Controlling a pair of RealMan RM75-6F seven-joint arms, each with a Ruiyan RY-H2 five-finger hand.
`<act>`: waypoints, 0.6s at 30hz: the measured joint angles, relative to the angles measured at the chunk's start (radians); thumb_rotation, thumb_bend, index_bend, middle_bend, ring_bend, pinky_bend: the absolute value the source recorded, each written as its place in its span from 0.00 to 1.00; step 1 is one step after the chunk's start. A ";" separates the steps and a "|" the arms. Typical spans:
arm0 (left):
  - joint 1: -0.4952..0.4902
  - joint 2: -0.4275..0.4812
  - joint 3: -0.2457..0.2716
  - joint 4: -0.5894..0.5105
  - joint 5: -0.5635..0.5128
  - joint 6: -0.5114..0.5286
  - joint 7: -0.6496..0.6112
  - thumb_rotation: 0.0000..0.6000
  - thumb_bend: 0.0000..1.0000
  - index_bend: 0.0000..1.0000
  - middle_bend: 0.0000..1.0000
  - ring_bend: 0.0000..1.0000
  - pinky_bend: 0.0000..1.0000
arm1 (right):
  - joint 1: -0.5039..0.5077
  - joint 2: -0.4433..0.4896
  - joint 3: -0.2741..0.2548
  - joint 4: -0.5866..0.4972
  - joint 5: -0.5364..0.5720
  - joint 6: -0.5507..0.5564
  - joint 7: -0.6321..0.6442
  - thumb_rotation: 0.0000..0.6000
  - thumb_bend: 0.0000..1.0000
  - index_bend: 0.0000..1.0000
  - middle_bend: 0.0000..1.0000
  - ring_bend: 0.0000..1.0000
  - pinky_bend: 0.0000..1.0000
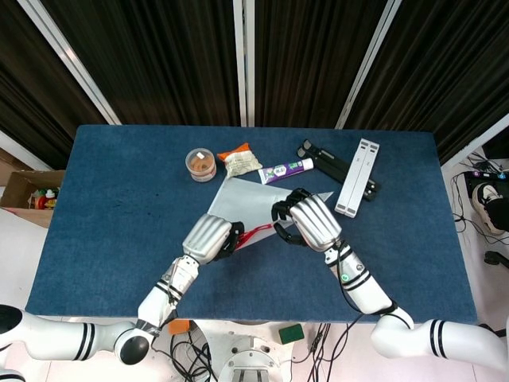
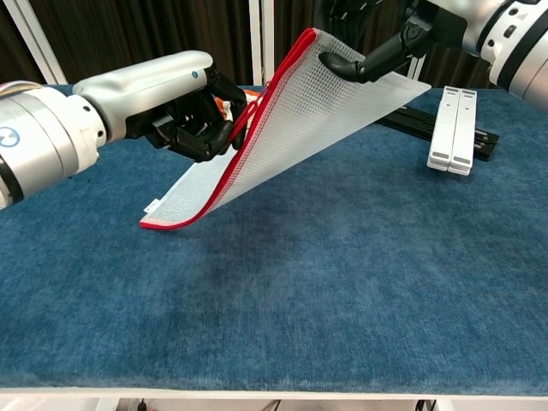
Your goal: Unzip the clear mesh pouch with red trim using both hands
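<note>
The left hand (image 2: 184,116) is sitting left of centre in the chest view, its fingers curling tightly around the red pull cord by the zip of the clear mesh pouch with red trim (image 2: 291,120). The right hand (image 1: 308,221) is reaching in at the top right of that view, pinching the pouch's upper corner between thumb and fingers, though much of it is running out of frame there. Between the two hands the pouch is hanging tilted above the blue worktop (image 2: 342,291), its high corner at top centre and its low corner dipping toward the cloth at lower left; whether that corner is touching I cannot tell.

In the head view, behind the pouch toward the top centre, a small round jar (image 1: 200,165), an orange snack packet (image 1: 239,159) and a toothpaste tube (image 1: 286,170) are lying in a row. Further right a black folding stand (image 1: 328,161) and a white bar-shaped stand (image 1: 357,188) are resting crossed, the white one on top.
</note>
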 measured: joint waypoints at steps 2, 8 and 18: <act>0.003 -0.001 0.002 0.005 -0.002 0.001 -0.001 1.00 0.59 0.58 0.83 0.84 1.00 | -0.002 -0.004 0.002 0.007 -0.007 0.015 0.000 1.00 0.57 0.87 0.67 0.51 0.42; 0.014 0.001 0.011 0.019 -0.002 0.003 -0.006 1.00 0.59 0.58 0.83 0.84 1.00 | -0.008 -0.014 0.011 0.033 -0.022 0.054 0.006 1.00 0.57 0.87 0.67 0.51 0.42; 0.037 0.007 0.030 0.068 -0.005 0.006 -0.014 1.00 0.59 0.58 0.83 0.84 1.00 | -0.019 0.005 0.022 0.037 -0.042 0.093 0.038 1.00 0.57 0.88 0.67 0.51 0.42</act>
